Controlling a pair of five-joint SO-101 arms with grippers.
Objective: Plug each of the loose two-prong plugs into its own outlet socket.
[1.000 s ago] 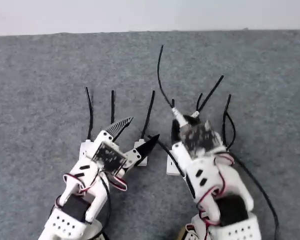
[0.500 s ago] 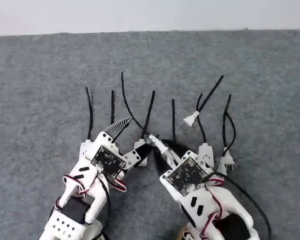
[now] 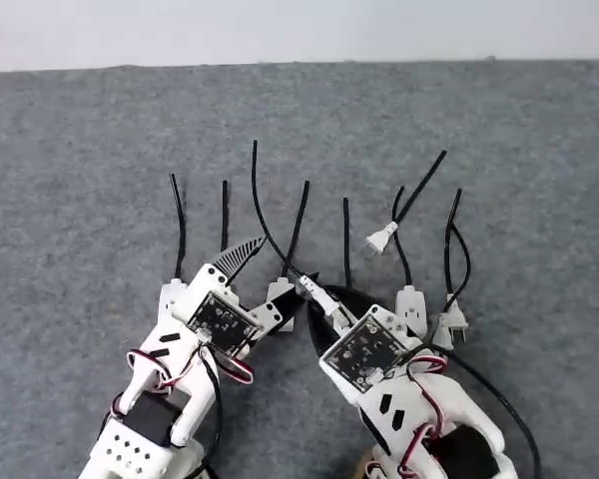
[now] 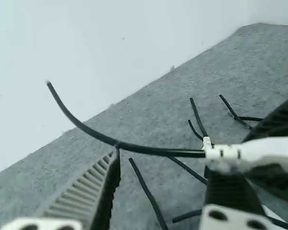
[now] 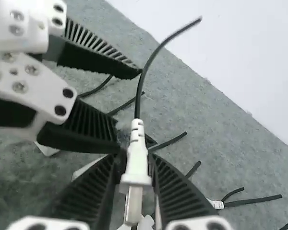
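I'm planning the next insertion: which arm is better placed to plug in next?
Right: the right tool is shut on a white plug, while the left tool is open and holds nothing.

White arms [image 3: 155,394] [image 3: 419,399], black ribbed hands [image 3: 288,257] [image 3: 322,302]

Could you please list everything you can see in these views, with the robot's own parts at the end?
Mat: one, grey, covering the table.
Wall: one, white, behind the far edge.
Outlet sockets: three visible, white with black cords, in a row in front of the arms.
Loose plugs: two, white with black cords, on the mat by the right arm.
Held plug: one, white, its black cord arcing upward.
Left tool: one, black fingers, open, over the middle socket.
Right tool: one, black fingers, shut on the held plug.
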